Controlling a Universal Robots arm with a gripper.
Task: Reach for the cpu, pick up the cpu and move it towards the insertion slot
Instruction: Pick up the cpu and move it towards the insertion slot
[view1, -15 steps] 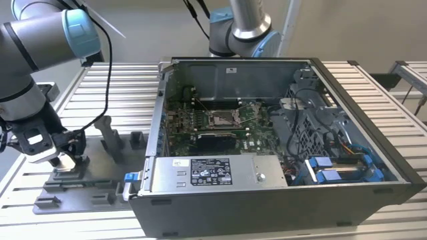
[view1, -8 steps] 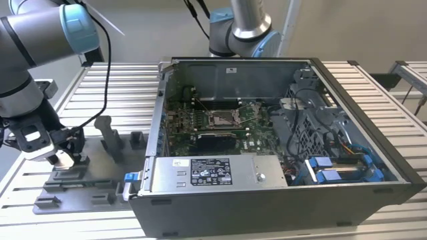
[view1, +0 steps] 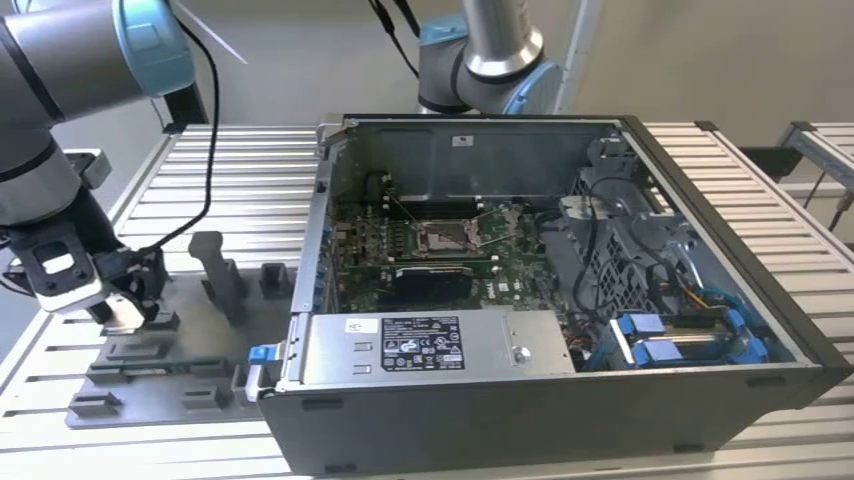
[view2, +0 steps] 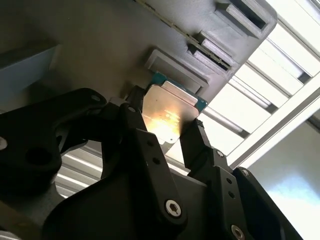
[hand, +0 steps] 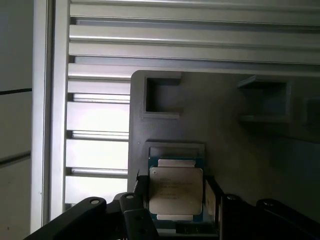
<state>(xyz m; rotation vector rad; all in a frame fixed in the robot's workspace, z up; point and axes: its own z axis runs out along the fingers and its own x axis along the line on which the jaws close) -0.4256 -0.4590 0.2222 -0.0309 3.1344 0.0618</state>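
A slatted metal counter (view1: 214, 160) spans the exterior view, with the open computer case (view1: 721, 400) across its centre and right. The arm (view1: 40, 170) hangs at the left edge above a grey fixture plate (view1: 174, 375). At lower left its gripper (view1: 124, 312) holds the cpu (hand: 176, 192) clamped between its fingers, at the plate's pocket. The insertion slot (view1: 441, 237) sits mid-frame inside the case, well apart
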